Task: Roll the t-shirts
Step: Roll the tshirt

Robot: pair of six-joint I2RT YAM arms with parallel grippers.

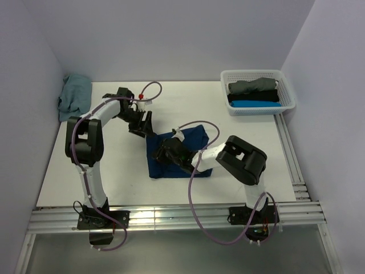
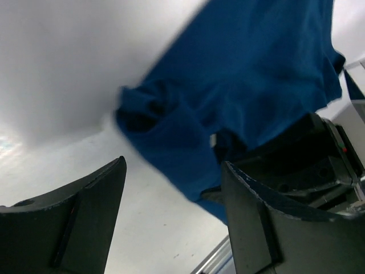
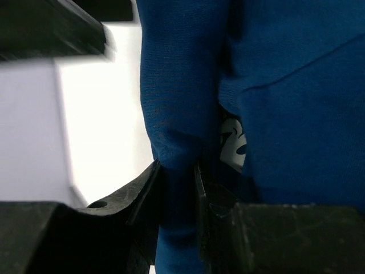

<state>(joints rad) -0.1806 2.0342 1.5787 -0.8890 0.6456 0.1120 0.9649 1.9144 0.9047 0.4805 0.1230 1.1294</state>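
A dark navy t-shirt [image 1: 182, 149] lies partly folded on the white table near the middle. My right gripper [image 1: 169, 152] is on its left part, shut on a fold of the navy cloth [image 3: 178, 142]; a small white neck mark [image 3: 231, 149] shows beside the pinched fold. My left gripper [image 1: 141, 124] is open and empty, above the table just left of the shirt's far left corner. In the left wrist view the navy shirt [image 2: 239, 74] lies ahead of the spread fingers [image 2: 85, 217] and nothing is between them.
A white lattice basket [image 1: 258, 94] at the back right holds grey, black and bright blue folded shirts. A pale teal shirt [image 1: 75, 96] lies crumpled at the back left by the wall. Metal rails run along the table's front and right edges.
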